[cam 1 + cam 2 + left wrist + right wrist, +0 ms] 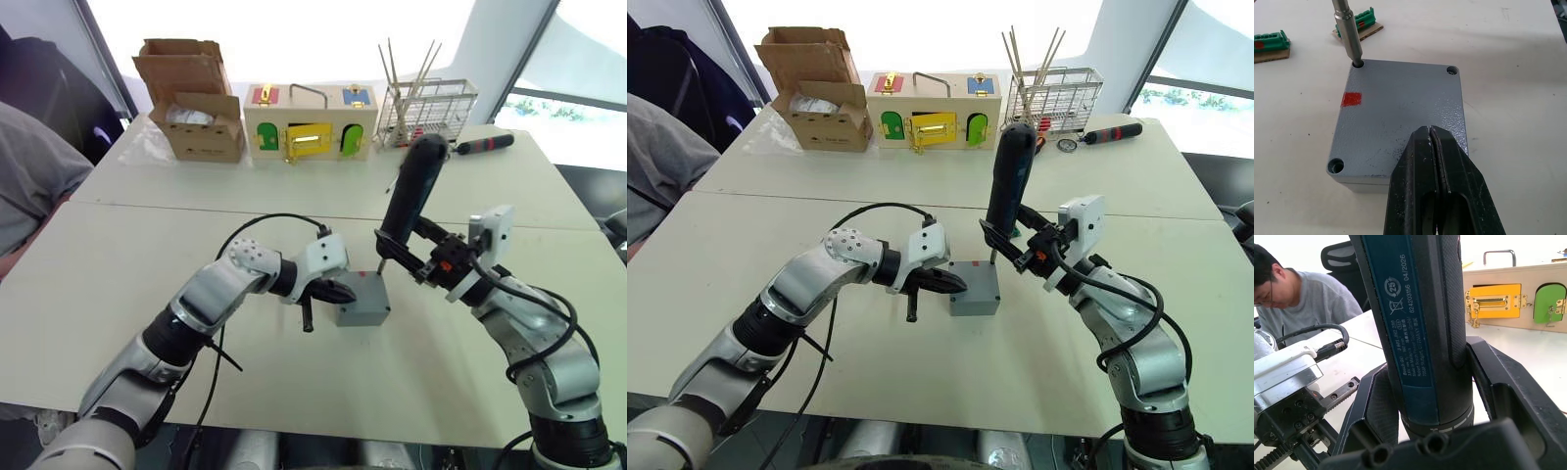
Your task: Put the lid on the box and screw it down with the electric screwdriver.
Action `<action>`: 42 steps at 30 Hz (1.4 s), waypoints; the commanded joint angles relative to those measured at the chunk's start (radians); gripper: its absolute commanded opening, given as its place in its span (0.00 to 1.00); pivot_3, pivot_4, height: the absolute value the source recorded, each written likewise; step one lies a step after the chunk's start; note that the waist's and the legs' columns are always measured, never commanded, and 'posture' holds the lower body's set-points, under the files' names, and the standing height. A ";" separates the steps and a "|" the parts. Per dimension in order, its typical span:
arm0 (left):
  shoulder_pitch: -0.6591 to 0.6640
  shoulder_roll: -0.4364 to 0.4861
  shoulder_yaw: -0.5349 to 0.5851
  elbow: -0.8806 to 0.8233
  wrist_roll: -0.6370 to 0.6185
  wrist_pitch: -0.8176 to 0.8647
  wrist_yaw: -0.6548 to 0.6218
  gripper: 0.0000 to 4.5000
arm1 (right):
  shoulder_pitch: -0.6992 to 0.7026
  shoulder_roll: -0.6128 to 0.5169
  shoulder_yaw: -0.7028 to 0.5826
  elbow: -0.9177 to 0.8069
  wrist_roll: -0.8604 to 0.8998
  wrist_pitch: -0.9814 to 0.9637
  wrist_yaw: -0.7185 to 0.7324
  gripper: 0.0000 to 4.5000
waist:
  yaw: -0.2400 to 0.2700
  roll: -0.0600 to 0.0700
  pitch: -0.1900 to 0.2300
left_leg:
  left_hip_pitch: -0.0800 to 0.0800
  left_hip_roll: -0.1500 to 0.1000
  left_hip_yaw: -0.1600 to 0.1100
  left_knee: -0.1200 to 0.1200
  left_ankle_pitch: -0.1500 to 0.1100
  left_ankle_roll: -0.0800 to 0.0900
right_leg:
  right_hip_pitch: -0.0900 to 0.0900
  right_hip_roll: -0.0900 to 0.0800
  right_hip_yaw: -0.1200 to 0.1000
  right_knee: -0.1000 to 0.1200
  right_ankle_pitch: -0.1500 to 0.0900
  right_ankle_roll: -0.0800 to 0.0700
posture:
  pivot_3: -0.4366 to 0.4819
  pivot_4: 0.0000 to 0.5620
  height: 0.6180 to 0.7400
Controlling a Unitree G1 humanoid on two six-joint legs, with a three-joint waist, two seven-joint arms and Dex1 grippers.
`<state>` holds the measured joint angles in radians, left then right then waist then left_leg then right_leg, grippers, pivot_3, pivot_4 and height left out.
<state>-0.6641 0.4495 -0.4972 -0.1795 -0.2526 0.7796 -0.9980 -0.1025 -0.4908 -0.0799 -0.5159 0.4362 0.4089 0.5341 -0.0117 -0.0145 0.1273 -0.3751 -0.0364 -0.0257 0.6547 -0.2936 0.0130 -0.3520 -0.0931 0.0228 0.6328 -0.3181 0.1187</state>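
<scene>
Left wrist view puts the electric screwdriver bit in the lid's upper-left corner hole, shaft near-upright, right gripper clamping it; left gripper, fingers together, presses the lid mid-frame.

Grey lid seated on box; screwdriver bit apparently in corner hole.

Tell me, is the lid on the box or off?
On: the lid covers the box, and the electric screwdriver has its bit in a corner hole.
</scene>
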 commanded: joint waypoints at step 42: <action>-0.042 -0.046 0.240 -0.036 -0.145 0.004 0.040 0.00 | -0.612 -0.295 -0.333 0.186 0.714 0.745 -0.329 0.42 | 0.003 0.012 0.023 | -0.036 -0.002 -0.001 -0.002 0.010 -0.009 | -0.030 -0.003 -0.004 0.002 0.002 0.001 | 0.48 0.27 1.00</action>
<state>-0.6870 0.4118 -0.2912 -0.1790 -0.3647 0.7752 -0.9679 -0.6823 -0.7519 -0.3903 -0.3073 1.1567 1.1643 0.2137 -0.0089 -0.0023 0.1504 -0.4111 -0.0394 -0.0269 0.6527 -0.2834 0.0048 -0.3828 -0.0963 0.0185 0.6354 -0.3162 0.1193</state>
